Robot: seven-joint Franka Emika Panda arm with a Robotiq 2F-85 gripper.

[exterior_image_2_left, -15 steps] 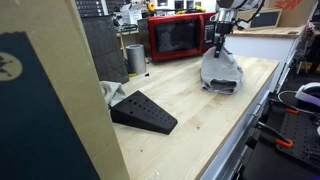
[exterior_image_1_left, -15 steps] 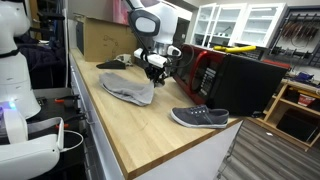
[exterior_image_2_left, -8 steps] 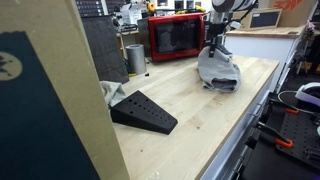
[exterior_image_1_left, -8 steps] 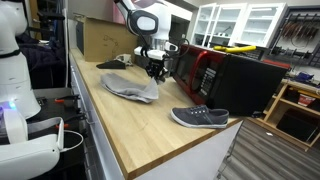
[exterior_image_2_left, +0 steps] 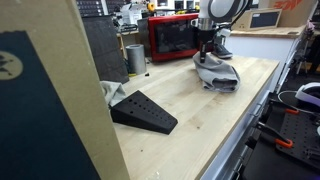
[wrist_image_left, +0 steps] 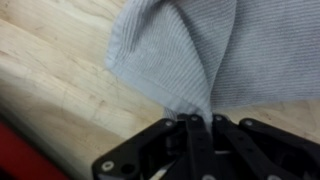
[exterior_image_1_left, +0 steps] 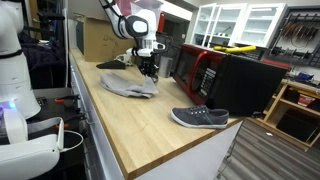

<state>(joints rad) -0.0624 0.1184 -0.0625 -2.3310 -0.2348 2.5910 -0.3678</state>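
The fingers [wrist_image_left: 186,134] are closed tight on a gathered fold of the grey cloth [wrist_image_left: 190,50], which is drawn up into a peak between them in the wrist view. In both exterior views the rest of the cloth is seen lying on the wooden bench [exterior_image_1_left: 130,130], near a red microwave [exterior_image_1_left: 200,68]. A grey shoe [exterior_image_1_left: 200,117] is set well apart from the cloth, and a black wedge [exterior_image_2_left: 143,111] lies farther along the bench.

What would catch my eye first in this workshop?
The claw pinches a peak of the grey cloth, which lies on the wooden table. A grey shoe rests near the table's edge, and a red microwave stands at the back.
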